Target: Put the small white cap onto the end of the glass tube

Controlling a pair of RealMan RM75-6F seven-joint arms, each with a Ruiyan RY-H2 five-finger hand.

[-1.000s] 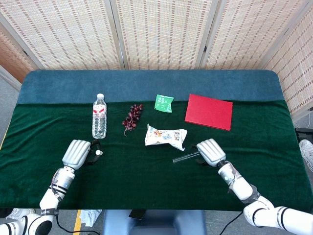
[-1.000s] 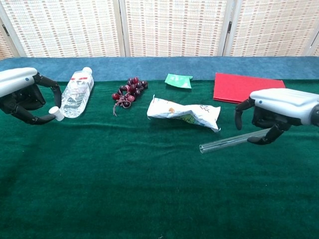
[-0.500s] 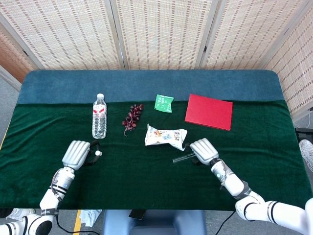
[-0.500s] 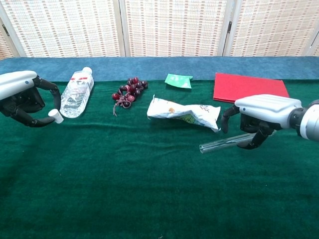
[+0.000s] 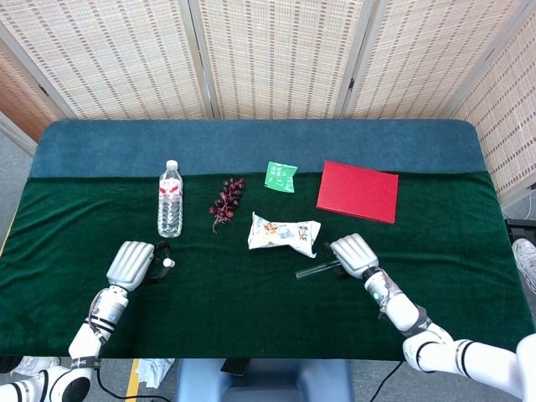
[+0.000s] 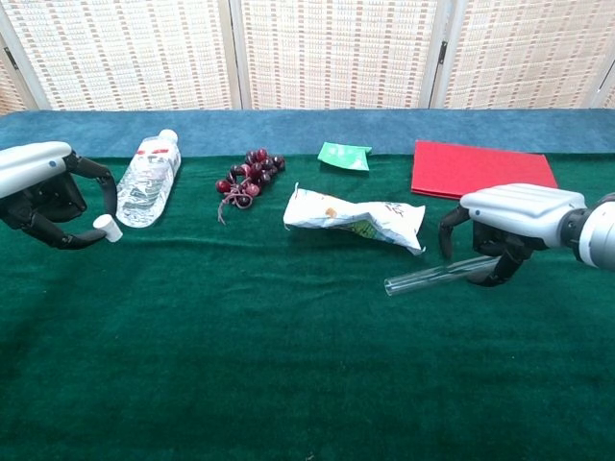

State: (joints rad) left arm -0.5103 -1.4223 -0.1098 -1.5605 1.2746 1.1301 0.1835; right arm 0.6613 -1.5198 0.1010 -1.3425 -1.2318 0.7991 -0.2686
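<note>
My left hand [image 6: 43,187] [image 5: 131,263] hovers over the left side of the green cloth and pinches the small white cap [image 6: 106,229] [image 5: 168,262] at its fingertips. Across the table, my right hand [image 6: 519,226] [image 5: 353,256] is around one end of the clear glass tube [image 6: 432,274] [image 5: 314,269]. The tube points left toward the table's middle, its open end free and lying on the cloth. Cap and tube end are far apart.
A water bottle [image 6: 147,179] lies just behind the cap. Dark grapes [image 6: 246,174], a white snack bag [image 6: 356,217], a green packet [image 6: 344,155] and a red book [image 6: 473,167] lie along the back. Green cloth [image 6: 250,336] stretches between the hands.
My right hand came down at the tube and shifted slightly left. My left hand and the cap dropped a little and barely shifted.
</note>
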